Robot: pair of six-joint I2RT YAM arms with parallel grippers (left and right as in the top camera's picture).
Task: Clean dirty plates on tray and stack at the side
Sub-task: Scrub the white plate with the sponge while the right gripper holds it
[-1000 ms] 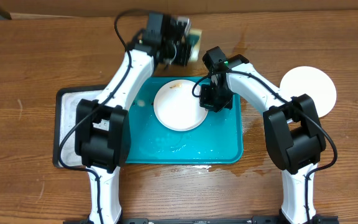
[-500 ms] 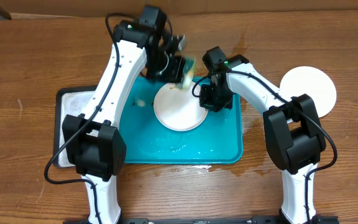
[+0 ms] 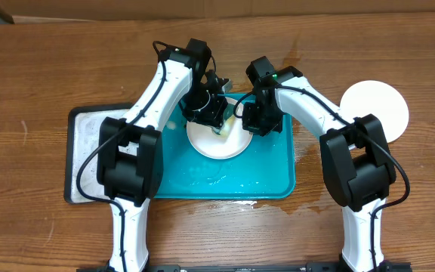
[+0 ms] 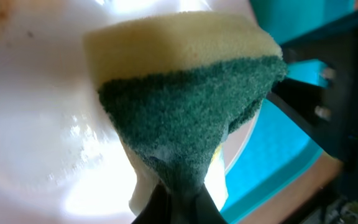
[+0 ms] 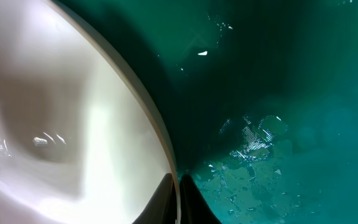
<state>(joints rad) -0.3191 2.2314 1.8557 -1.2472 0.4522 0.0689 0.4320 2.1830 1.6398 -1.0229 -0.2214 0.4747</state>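
Here, left claw (image 4: 178, 200) clamped on sponge (image 4: 188, 106), right claw (image 5: 178, 194) clamped on white plate (image 5: 61, 124).

- The large teal-blue rectangular plastic tray (image 3: 202, 180) sits flat at mid-table. Its floor is wet and glistening, with droplets and pale suds.
- A round white shallow plate (image 3: 216, 145) lies in the tray's far half, near the middle. It's wet and shiny, with a brownish smear near one edge.
- A second round white plate (image 3: 376, 106) lies flat on the wooden table (image 3: 36, 75), right of the tray and apart from it. It looks clean.
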